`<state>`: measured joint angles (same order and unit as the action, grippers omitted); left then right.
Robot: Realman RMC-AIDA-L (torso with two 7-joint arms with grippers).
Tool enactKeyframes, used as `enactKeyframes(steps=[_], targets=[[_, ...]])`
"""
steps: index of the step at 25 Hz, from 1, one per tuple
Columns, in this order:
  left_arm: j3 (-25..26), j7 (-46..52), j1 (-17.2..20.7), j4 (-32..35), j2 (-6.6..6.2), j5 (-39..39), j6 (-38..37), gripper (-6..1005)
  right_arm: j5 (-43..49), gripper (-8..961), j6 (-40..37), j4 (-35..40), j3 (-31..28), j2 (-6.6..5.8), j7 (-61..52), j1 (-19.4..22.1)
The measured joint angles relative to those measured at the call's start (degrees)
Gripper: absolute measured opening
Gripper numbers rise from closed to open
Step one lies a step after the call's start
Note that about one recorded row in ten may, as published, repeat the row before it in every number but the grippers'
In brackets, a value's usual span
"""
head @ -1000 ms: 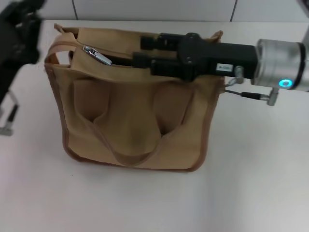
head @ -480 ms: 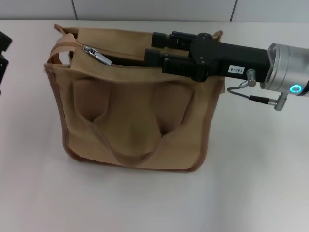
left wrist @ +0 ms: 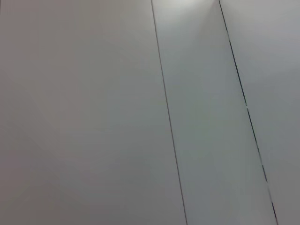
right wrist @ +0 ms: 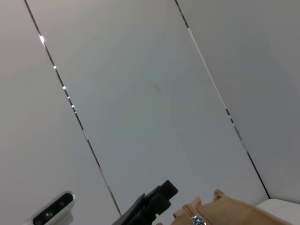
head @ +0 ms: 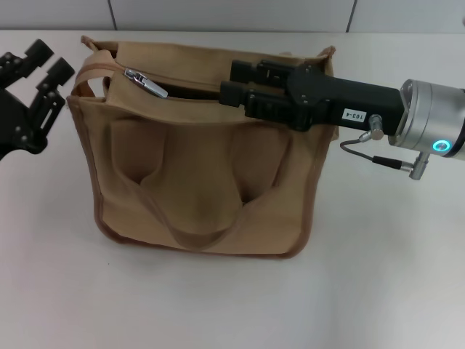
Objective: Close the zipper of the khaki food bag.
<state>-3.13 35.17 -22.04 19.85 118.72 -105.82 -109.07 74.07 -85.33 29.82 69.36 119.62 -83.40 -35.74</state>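
Reaching over bag top [head: 218, 54], right gripper [head: 229, 80] parted

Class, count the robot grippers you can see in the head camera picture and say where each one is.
2. The left gripper sits off the left side of the khaki food bag; the right gripper reaches over the bag's open top from the right.

Support: plain white table [head: 378, 276] | Resting directly on it: khaki food bag [head: 203, 182], upright, near the far edge | Backdrop: grey panelled wall [head: 232, 13]
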Motion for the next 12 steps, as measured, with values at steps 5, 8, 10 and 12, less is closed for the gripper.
enactKeyframes(steps=[5,8,10,12], targets=[[-1.29,-1.45,-0.13,0.63,-0.09,0.00,1.31,323,-0.71,634,-0.03,-1.09,0.01,0.00,0.05,0.21],[-1.44,-2.09,0.09,1.43,-0.16,0.00,1.19,329,-1.66,634,-0.09,-1.65,0.05,0.00,0.07,0.29],[-1.53,-1.83,0.40,2.17,-0.23,0.00,1.07,333,-1.77,634,-0.14,-1.74,0.00,0.00,0.08,0.38],[-2.81,-1.37,1.11,3.83,-0.27,0.00,1.04,336,-1.77,634,-0.15,-1.77,-0.01,0.00,0.09,0.41]])
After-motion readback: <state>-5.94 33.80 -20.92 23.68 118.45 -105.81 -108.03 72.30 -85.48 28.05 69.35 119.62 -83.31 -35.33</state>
